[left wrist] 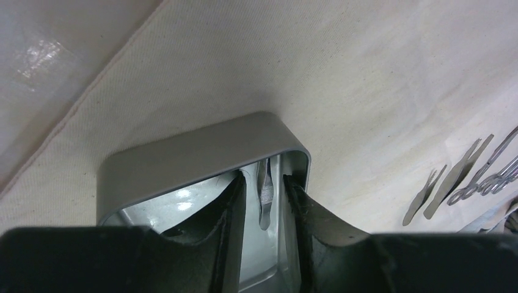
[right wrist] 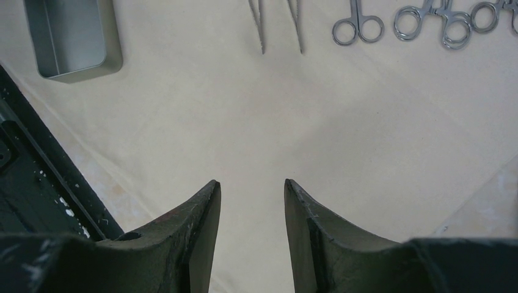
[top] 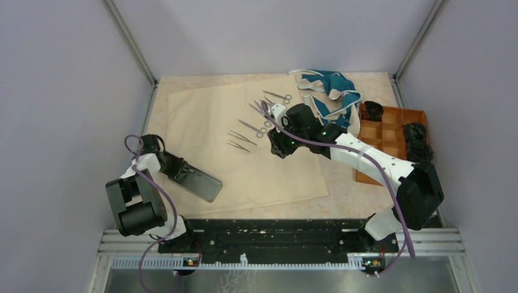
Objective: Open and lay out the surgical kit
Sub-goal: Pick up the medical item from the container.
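The beige cloth wrap (top: 207, 122) lies spread flat on the table. The steel tray (top: 204, 184) rests on its near-left part. My left gripper (top: 182, 171) is at the tray's end. In the left wrist view one finger (left wrist: 235, 201) is inside the tray (left wrist: 183, 159) and the other (left wrist: 302, 201) is at its right wall. The left gripper (left wrist: 264, 180) is open, with tweezers (left wrist: 264, 195) loose in the gap. More tweezers (top: 239, 141) and ring-handled scissors and forceps (top: 278, 96) lie in a row mid-cloth. My right gripper (top: 278, 148) hovers open and empty over bare cloth (right wrist: 244, 110), short of the forceps (right wrist: 434, 24).
Teal-and-white fabric (top: 333, 91) is bunched at the back right. An orange-brown compartment tray (top: 391, 137) with dark items stands at the right edge. Grey walls close in the table on three sides. The black base rail (right wrist: 36, 183) runs along the near edge.
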Robot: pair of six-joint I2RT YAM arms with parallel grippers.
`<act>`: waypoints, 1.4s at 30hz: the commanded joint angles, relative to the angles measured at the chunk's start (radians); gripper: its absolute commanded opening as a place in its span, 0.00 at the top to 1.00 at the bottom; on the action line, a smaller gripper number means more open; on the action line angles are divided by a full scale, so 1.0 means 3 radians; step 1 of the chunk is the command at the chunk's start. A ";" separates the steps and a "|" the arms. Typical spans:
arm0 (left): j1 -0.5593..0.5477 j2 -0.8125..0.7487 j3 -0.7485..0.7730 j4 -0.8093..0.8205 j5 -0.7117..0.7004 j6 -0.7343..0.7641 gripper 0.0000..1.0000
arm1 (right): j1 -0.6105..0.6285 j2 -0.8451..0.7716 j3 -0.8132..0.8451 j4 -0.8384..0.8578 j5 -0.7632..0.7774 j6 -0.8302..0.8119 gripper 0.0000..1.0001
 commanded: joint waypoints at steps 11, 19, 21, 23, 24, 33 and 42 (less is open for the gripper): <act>0.0007 0.0162 0.0184 -0.0391 -0.0354 0.0211 0.85 | -0.0020 0.0001 0.0053 0.0127 -0.0127 0.0051 0.59; 0.0009 0.0254 0.0199 -0.0355 -0.0439 0.0187 0.69 | -0.0021 -0.0030 0.0021 0.0122 -0.0135 0.0047 0.59; 0.0008 0.0296 0.0202 -0.0329 -0.0424 0.0196 0.75 | -0.0021 -0.0034 0.0017 0.0125 -0.0136 0.0041 0.60; 0.0009 0.0319 0.0225 -0.0336 -0.0408 0.0226 0.83 | -0.0019 -0.0027 0.0030 0.0107 -0.0135 0.0028 0.60; 0.0011 0.0309 0.0243 -0.0362 -0.0417 0.0238 0.86 | -0.0020 -0.0030 0.0035 0.0098 -0.0141 0.0009 0.60; -0.0002 -0.0392 0.0373 -0.1145 -0.0211 0.0154 1.00 | -0.0012 -0.0477 -0.0492 0.0833 -0.0620 -0.0218 0.45; -0.0639 -0.1204 0.0499 -0.1842 0.0445 -0.0734 1.00 | 0.0547 -0.0885 -0.1256 0.1936 -0.1065 -0.1606 0.33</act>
